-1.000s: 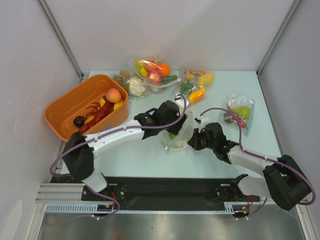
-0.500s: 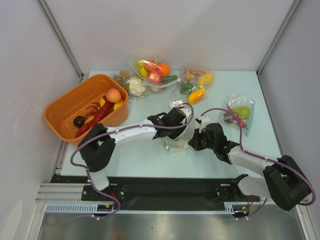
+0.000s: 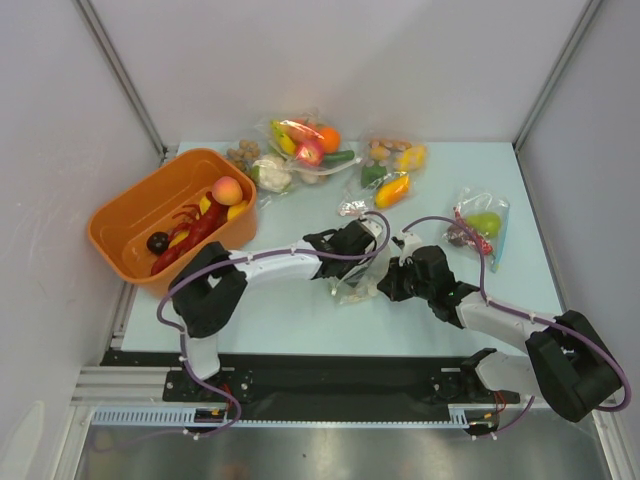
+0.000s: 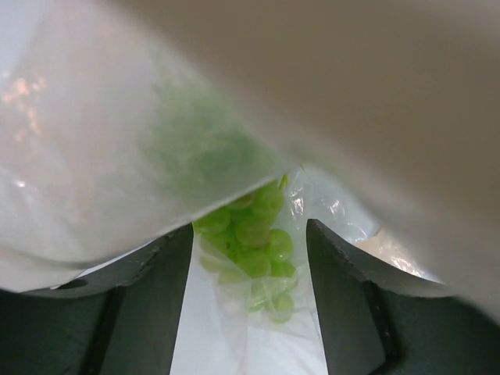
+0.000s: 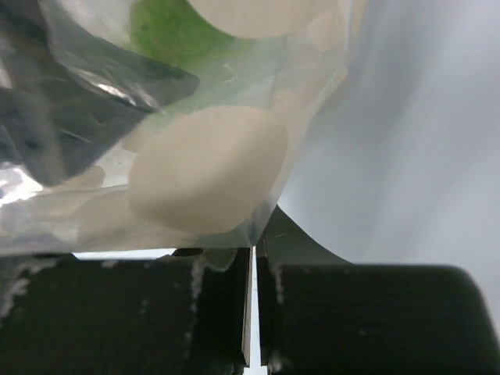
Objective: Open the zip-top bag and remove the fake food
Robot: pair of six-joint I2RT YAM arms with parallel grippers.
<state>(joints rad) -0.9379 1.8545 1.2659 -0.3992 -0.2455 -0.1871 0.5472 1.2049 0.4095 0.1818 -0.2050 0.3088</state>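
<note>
The zip-top bag (image 3: pixel 356 289) lies crumpled at mid-table between my two grippers. My left gripper (image 3: pixel 354 262) reaches into it from the left and stands open. In the left wrist view the green grape bunch (image 4: pixel 251 237) sits inside the clear film between the two dark fingers (image 4: pixel 160 293), with a gap on each side. My right gripper (image 3: pixel 387 284) is shut on the bag's thin edge (image 5: pixel 258 234). Pale beige pieces (image 5: pixel 205 168) press against the film just above it. A red lobster (image 3: pixel 190 230) and a peach (image 3: pixel 227 190) lie in the orange bin (image 3: pixel 125 205).
A small dark ball (image 3: pixel 157 242) is also in the bin. Other filled clear bags lie along the back: one with an orange and banana (image 3: pixel 305 145), one with mixed pieces (image 3: pixel 392 168), and a small blue-edged bag with a green pear (image 3: pixel 482 225) at right. A cauliflower (image 3: pixel 270 175) sits beside the bin.
The left arm has folded in and pushed its gripper lower into the bag, with its jaws a little wider. The bag has sunk flatter. The right gripper has stayed put.
</note>
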